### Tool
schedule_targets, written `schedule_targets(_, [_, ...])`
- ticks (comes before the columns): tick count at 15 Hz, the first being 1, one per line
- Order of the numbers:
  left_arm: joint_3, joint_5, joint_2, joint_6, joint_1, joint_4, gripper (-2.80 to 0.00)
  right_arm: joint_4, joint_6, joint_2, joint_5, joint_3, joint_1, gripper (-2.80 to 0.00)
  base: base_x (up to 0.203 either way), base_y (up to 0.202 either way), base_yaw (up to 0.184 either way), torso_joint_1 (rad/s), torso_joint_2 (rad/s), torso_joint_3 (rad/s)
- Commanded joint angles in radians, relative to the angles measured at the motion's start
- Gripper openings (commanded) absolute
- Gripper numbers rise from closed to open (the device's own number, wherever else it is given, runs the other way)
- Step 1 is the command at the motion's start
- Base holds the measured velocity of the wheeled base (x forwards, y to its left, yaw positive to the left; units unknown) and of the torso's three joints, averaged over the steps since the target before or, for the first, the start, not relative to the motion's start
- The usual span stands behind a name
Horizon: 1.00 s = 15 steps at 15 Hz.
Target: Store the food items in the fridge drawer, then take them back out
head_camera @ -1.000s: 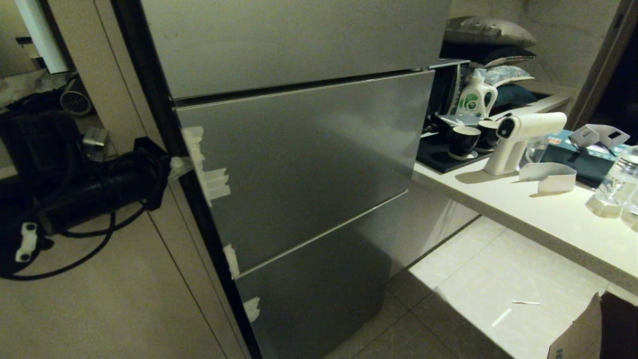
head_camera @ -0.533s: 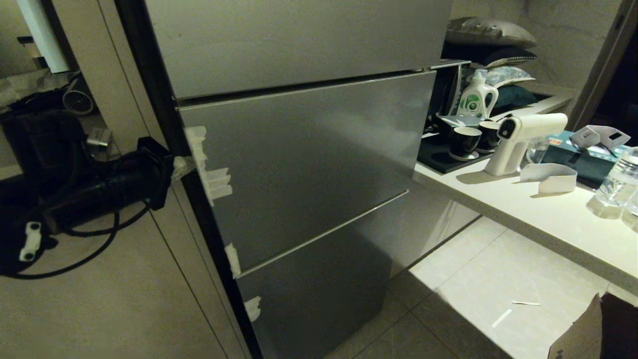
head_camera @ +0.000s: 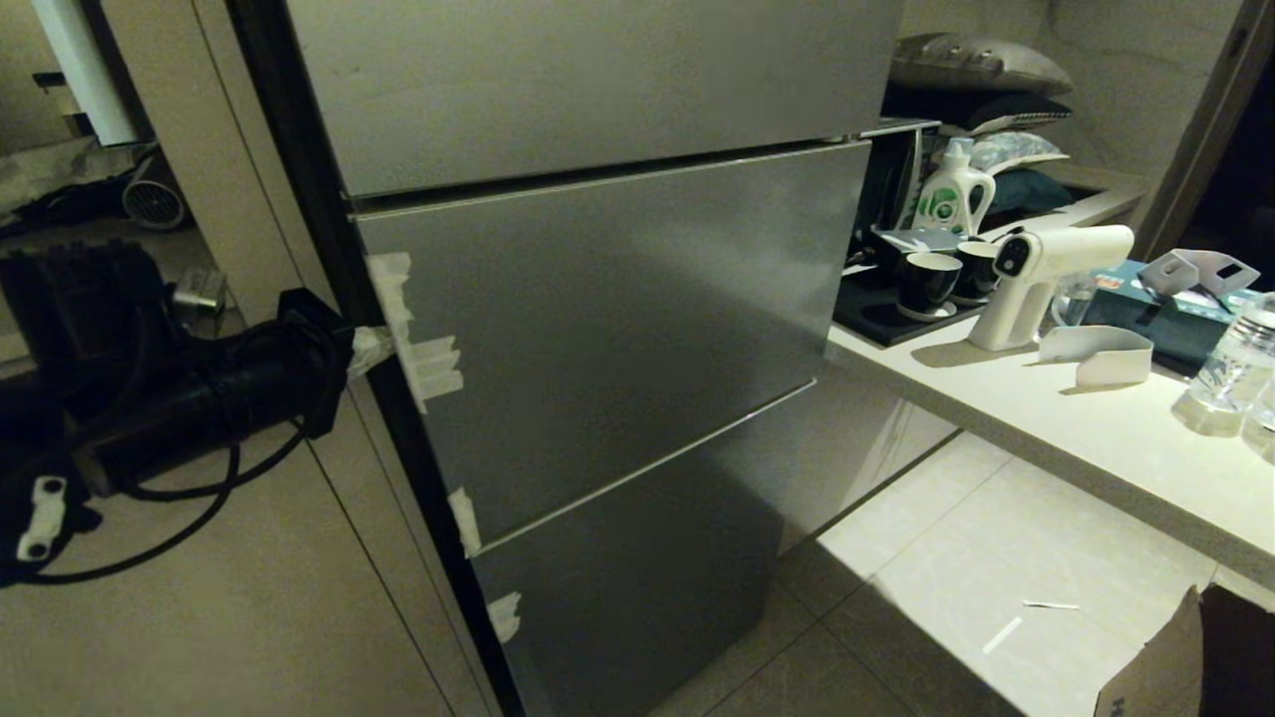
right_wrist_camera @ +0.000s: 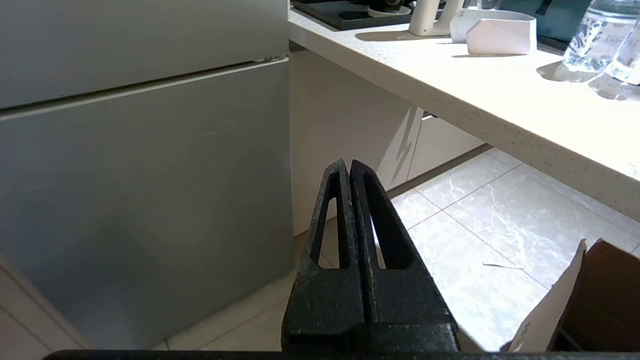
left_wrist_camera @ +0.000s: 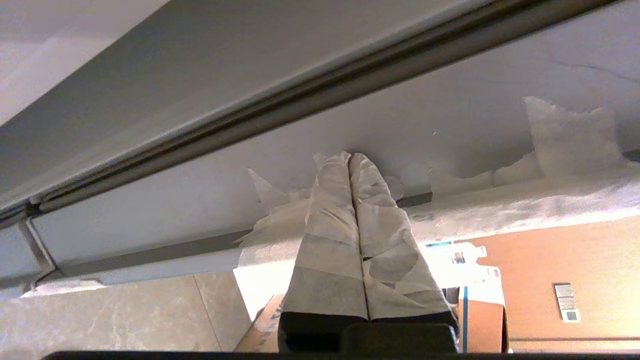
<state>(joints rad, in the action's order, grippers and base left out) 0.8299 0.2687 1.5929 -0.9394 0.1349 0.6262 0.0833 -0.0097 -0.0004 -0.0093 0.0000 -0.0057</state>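
Note:
The fridge stands closed. Its grey steel middle door panel (head_camera: 618, 329) has white tape scraps (head_camera: 428, 363) along its left edge. The fridge drawer and the food items are hidden. My left gripper (head_camera: 367, 347) is shut, and its tape-wrapped fingers (left_wrist_camera: 330, 210) are pressed together with nothing between them. The tips rest against the taped edge (left_wrist_camera: 500, 200) of that middle panel. My right gripper (right_wrist_camera: 348, 162) is shut and empty. It hangs low beside the lower fridge panel (right_wrist_camera: 150, 190), above the floor.
A pale counter (head_camera: 1076, 428) runs along the right. On it are a white spray gun (head_camera: 1036, 269), dark cups (head_camera: 926, 281), a detergent bottle (head_camera: 951, 194) and a water bottle (head_camera: 1235, 358). A cardboard box (head_camera: 1175, 657) stands on the tiled floor (head_camera: 956, 578).
My left arm has sunk slightly beside the fridge, with its taped tips staying at the middle panel's left edge. The right arm has not moved.

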Motion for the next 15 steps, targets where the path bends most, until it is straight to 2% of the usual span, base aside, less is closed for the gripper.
schedule_targets(1, [-0.023,0.003,-0.011,-0.006,0.013,-0.003,-2.80,0.001,0.004,-0.001,-0.001,0.029,0.000,-2.80,0.000,0.000,0.000,0.000,0.00,0.000])
schedule_targets(7, [-0.049,0.002,-0.043,-0.007,0.095,-0.009,-2.80,0.001,0.004,-0.001,-0.001,0.030,0.000,-2.80,0.000,0.000,0.000,0.000,0.00,0.000])
schedule_targets(12, [-0.134,0.000,-0.083,-0.004,0.160,-0.005,-2.80,0.000,-0.001,-0.001,-0.001,0.029,0.000,-2.80,0.000,0.000,0.000,0.000,0.00,0.000])
schedule_targets(15, [-0.190,0.001,-0.128,-0.004,0.244,-0.005,-2.80,0.000,-0.001,-0.001,-0.001,0.029,0.000,-2.80,0.000,0.000,0.000,0.000,0.00,0.000])
